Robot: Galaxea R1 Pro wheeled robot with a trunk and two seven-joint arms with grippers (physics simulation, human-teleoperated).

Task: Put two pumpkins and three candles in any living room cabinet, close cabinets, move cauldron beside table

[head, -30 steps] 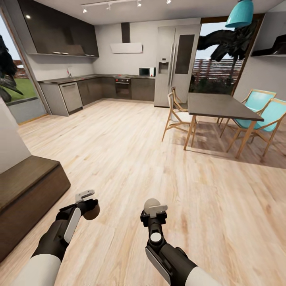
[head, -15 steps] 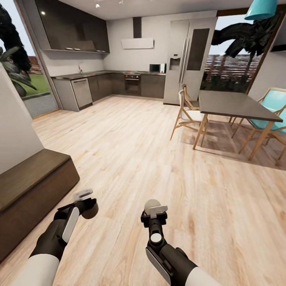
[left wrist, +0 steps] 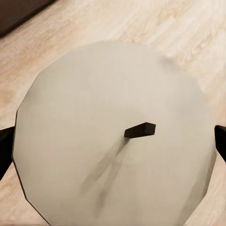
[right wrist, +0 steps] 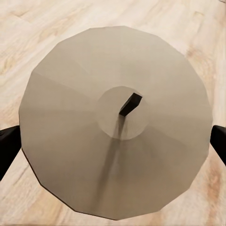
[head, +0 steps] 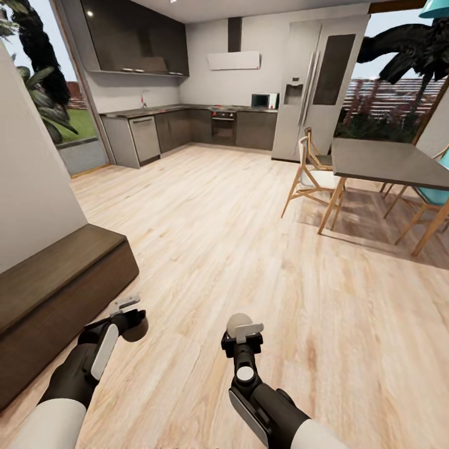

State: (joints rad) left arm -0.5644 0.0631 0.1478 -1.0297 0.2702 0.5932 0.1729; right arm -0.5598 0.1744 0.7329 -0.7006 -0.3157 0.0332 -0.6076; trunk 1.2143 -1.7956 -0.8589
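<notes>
My left gripper (head: 130,319) is shut on a candle (head: 135,328), dark-sided and held low over the floor beside the cabinet (head: 56,293). In the left wrist view that candle's pale round top (left wrist: 94,94) with its dark wick sits between the two black fingertips (left wrist: 4,149). My right gripper (head: 241,332) is shut on a second candle (head: 237,323), pale top up. Seen in the right wrist view, its top (right wrist: 70,94) spans the gap between the fingertips (right wrist: 7,147). The cabinet is a long, low, dark-brown unit against the white wall at left. The pumpkins and cauldron are out of view.
Light wood floor (head: 218,237) stretches ahead to a dark kitchen run (head: 187,128) and a grey fridge (head: 318,87). A dark-topped table (head: 386,161) with wooden chairs (head: 308,171) stands at the right. A white wall (head: 31,174) rises behind the cabinet.
The whole view has swung leftward: table and chairs slid right, while the cabinet and white wall take up more of the left. Both arms keep their pose and their candles.
</notes>
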